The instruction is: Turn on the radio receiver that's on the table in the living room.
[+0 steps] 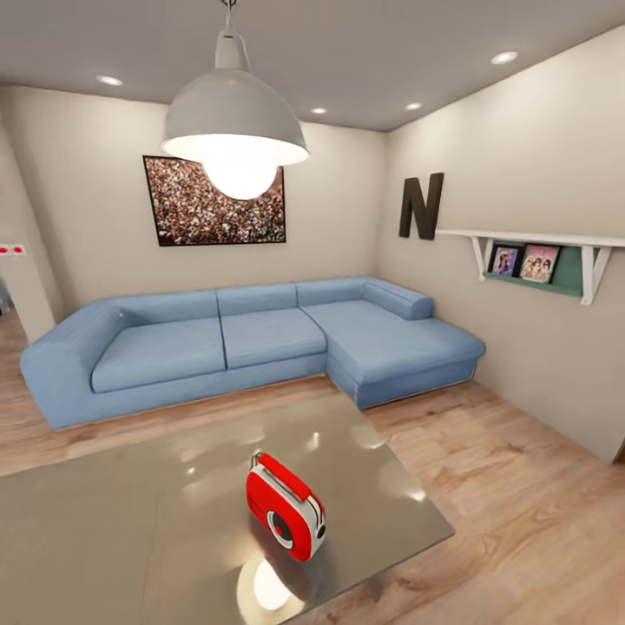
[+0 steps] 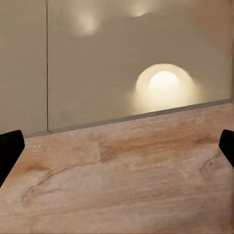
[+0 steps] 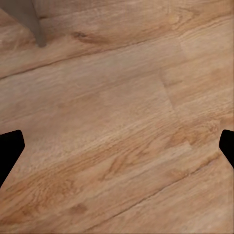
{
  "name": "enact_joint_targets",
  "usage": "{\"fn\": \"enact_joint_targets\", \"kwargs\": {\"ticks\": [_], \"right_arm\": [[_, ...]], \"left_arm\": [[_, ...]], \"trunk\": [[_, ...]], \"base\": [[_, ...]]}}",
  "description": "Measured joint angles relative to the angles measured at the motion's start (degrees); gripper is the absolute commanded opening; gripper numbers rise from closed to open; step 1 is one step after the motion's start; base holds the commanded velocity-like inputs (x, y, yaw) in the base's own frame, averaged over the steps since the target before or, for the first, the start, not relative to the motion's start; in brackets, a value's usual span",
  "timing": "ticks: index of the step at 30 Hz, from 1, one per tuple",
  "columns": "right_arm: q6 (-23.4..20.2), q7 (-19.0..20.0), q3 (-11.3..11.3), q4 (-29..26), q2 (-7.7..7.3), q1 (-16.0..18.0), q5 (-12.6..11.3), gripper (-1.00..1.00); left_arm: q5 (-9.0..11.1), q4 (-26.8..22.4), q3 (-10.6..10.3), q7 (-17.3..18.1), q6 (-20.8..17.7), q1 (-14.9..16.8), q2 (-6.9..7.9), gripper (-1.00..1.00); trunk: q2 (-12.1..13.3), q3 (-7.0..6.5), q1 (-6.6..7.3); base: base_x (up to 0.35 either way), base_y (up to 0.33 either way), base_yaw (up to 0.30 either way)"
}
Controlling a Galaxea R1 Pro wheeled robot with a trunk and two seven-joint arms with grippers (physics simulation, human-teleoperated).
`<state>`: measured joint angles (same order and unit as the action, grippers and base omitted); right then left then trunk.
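We see a glossy red rounded radio (image 1: 286, 507) with white trim on the reflective grey tabletop (image 1: 130, 521), black letter N (image 1: 421, 206), both grippers (image 2: 117, 146) (image 3: 117, 146) spread wide over wood-grain floor (image 3: 122, 122).

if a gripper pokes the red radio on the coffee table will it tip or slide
The radio stands upright on a narrow base, taller than it is deep, so a high push would probably tip it. The table top is glossy and reflective, so a low push more likely slides it. Its shell looks like rigid plastic, likely light. It sits near the table's front edge, so a push that way could drop it.
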<state>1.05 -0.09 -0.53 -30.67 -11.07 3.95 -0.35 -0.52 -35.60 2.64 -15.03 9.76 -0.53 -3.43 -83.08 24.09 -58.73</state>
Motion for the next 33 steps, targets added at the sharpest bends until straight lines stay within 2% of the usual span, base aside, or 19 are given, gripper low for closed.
{"fn": "enact_joint_targets", "kwargs": {"ticks": [8, 16, 18, 20, 23, 27, 33], "right_arm": [[0.0, 0.0, 0.0, 0.0, 0.0, 0.0, 0.0, 1.0], [0.0, 0.0, 0.1, 0.0, 0.16, 0.0, 0.0, 1.0], [0.0, -1.7, 0.1, 0.0, 0.19, 0.0, 0.0, 1.0], [0.0, -5.2, 0.2, 0.0, 0.33, 0.0, 0.3, 1.0], [0.3, -7.0, 0.3, 0.0, 0.4, 0.0, 0.4, 1.0], [2.1, -7.7, 0.4, 0.0, 0.44, 0.0, 0.2, 1.0], [2.3, -7.8, 0.4, 0.0, 0.44, 0.0, 0.2, 1.0]], "left_arm": [[0.0, 0.0, 0.0, 0.0, 0.0, 0.0, 0.0, 1.0], [0.0, 0.0, 0.0, 0.0, 0.0, 0.0, 0.0, 1.0], [0.1, 0.0, 0.0, 0.0, 0.0, 0.0, 0.0, 1.0], [0.0, 0.0, 0.0, 0.0, 0.0, 0.0, 0.0, 1.0], [0.1, 0.0, 0.0, 0.0, 0.0, 0.0, 0.0, 1.0], [0.1, 0.0, 0.0, 0.0, 0.0, 0.0, 0.0, 1.0], [0.0, 0.0, 0.0, -0.1, 0.0, 0.0, 0.0, 1.0]], "trunk": [[0.0, -0.16, 0.0], [0.0, -0.27, 0.0], [0.0, -0.28, 0.0], [0.0, -0.28, 0.0], [0.0, -0.28, 0.0], [0.0, -0.28, 0.0], [0.0, -0.28, 0.0]], "base": [[0.216, -0.262, 0.245], [0.027, -0.037, 0.126], [0.001, -0.002, 0.008], [0.0, -0.001, 0.003], [0.0, -0.002, 0.001], [0.0, -0.179, 0.042], [0.0, -0.311, 0.206]]}}
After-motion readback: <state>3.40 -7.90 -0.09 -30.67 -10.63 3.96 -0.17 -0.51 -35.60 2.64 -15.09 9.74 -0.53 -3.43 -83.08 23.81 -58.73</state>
